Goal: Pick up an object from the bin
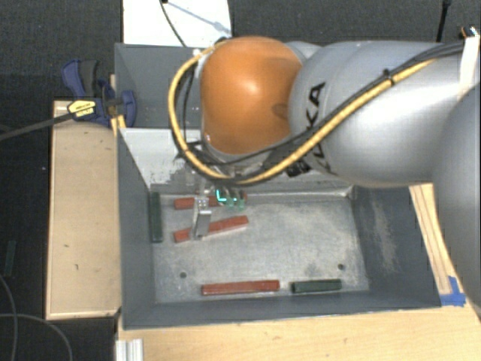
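Two bars lie nearest, end to end along the lower wall of the bin (pixel 308 232). A long red-brown bar (pixel 240 286) is at lower centre, and a shorter dark green bar (pixel 316 285) is just to its right, with a small gap between them. Both run parallel to that wall and close to it.

Open room: above these two bars, the centre and right of the bin floor are bare up to the right wall.

Farther in, left of centre, a tilted red-brown bar (pixel 229 225) lies flat with its right end angled toward the upper right of the frame. The claw (pixel 202 228) stands directly over this bar and crosses it left of its middle, so the bar shows on both sides of the claw. Contact cannot be confirmed. Whether the claw is set wide or narrow cannot be told.

Beside the left wall, a second dark green bar (pixel 155 216) runs up and down the frame, parallel to the wall and apart from the tilted bar's left end.

Farthest in, a red-brown bar (pixel 184 203) lies right of that green bar and runs on behind the claw.

Count:
- Red-brown pieces: three.
- Dark green bars: two.
- Total: five.

Above the claw, the arm's orange cover (pixel 248 96) and silver link (pixel 376 111) overhang the upper part of the bin.
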Robot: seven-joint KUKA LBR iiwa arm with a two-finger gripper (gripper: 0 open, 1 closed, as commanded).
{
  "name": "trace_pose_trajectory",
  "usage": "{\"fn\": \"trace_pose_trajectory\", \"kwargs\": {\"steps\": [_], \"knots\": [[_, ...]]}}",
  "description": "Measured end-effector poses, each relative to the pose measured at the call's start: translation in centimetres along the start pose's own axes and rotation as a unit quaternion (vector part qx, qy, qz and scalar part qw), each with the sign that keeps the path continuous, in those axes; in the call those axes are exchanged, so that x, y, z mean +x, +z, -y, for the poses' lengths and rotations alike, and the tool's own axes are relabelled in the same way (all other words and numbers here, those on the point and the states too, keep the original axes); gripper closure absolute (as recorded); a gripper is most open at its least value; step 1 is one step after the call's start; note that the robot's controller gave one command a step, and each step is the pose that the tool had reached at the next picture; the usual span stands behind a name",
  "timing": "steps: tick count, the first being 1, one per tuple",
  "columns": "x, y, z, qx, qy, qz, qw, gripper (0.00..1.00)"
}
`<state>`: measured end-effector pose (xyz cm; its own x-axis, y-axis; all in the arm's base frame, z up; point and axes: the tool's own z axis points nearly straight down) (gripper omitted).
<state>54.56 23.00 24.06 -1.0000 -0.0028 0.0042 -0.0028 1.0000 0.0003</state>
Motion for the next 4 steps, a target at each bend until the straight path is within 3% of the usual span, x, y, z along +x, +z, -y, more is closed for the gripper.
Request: {"fn": "trace_pose_trajectory", "kwargs": {"steps": [1, 2, 3, 4], "knots": [[-2.8, 11.1, 6.1, 0.002, 0.059, -0.0001, 0.9982, 0.0], [-4.5, 17.2, 3.3, 0.0, -0.004, 0.0013, 1.0, 0.0], [-4.6, 16.9, 3.4, -0.001, 0.0, 0.0032, 1.0, 1.0], [-2.0, 5.5, 7.8, 0.0, -0.027, 0.0069, 0.9996, 1.0]]}}
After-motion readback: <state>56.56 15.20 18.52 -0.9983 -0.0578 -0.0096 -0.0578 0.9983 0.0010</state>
